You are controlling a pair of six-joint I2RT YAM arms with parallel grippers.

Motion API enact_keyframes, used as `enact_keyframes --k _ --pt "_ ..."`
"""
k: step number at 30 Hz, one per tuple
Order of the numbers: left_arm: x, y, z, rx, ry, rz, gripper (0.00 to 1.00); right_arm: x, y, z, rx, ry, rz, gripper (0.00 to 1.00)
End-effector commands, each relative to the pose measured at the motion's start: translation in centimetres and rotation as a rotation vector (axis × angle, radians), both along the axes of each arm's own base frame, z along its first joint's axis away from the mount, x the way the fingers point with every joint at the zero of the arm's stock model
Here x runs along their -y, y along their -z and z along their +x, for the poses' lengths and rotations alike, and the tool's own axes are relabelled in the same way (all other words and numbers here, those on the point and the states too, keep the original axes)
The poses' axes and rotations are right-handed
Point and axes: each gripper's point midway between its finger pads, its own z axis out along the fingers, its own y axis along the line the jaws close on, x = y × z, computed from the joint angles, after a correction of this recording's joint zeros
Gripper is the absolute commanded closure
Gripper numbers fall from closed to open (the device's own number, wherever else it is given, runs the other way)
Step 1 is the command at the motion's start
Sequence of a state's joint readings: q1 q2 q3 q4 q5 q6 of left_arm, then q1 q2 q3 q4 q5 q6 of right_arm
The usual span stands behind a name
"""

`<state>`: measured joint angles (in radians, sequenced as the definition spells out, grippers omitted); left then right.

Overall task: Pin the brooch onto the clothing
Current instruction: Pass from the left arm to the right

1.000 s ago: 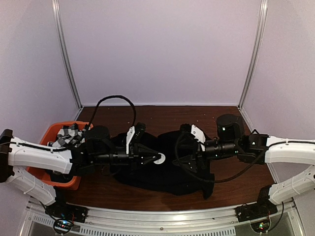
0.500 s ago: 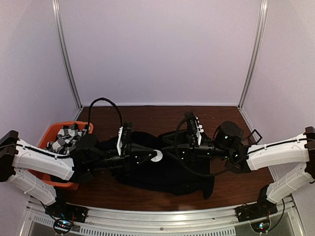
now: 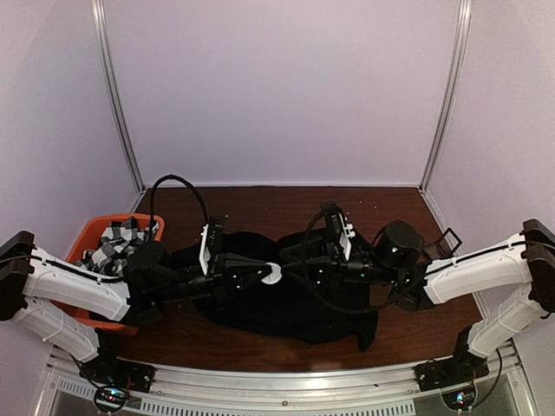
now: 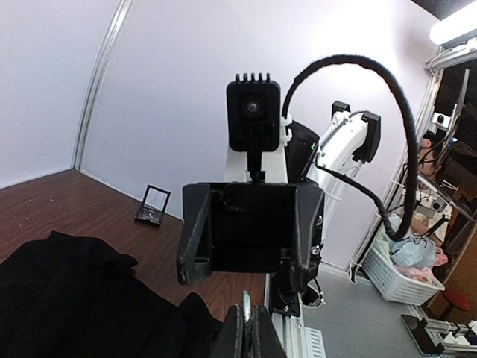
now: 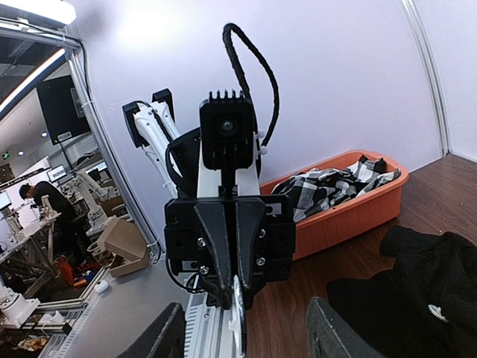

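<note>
The brooch [image 3: 272, 275], a small white disc, is pinched edge-on by my left gripper [image 3: 264, 274], which is shut on it just above the clothing [image 3: 286, 308], a black T-shirt spread on the table. In the left wrist view the brooch [image 4: 246, 301] sticks up from the closed fingertips [image 4: 237, 332]. My right gripper [image 3: 293, 260] faces the left one head-on, open. In the right wrist view its fingers [image 5: 170, 335] stand wide on either side of the brooch [image 5: 240, 322], without touching it. The T-shirt's print is hidden.
An orange bin [image 3: 87, 238] holding a black-and-white checked cloth [image 3: 113, 241] sits at the left edge, also seen in the right wrist view as the bin [image 5: 350, 212]. A small black stand [image 4: 153, 206] rests on the brown table [image 3: 260, 204] near the right arm.
The right gripper has moved left towards the brooch with its jaws open. The left gripper has drawn back a little with the brooch still pinched.
</note>
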<state>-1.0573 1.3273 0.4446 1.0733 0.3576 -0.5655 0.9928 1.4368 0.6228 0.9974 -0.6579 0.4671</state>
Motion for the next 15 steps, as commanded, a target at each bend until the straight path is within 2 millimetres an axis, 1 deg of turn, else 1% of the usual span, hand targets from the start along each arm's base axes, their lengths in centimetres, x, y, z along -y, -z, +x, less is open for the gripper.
enact_keyframes --k 1,7,15 --pt "-0.8 -0.9 0.2 0.006 -0.019 -0.059 1.0 -0.9 1.1 -0.3 0.003 -0.007 -0.042 0.45" --pt "-0.9 -0.9 0.1 0.005 -0.017 -0.066 1.0 -1.6 1.7 -0.4 -0.005 -0.022 -0.053 0.51" --pt "-0.7 -0.7 0.0 0.008 -0.008 -0.054 1.0 -2.3 1.5 -0.5 -0.012 -0.047 -0.043 0.6"
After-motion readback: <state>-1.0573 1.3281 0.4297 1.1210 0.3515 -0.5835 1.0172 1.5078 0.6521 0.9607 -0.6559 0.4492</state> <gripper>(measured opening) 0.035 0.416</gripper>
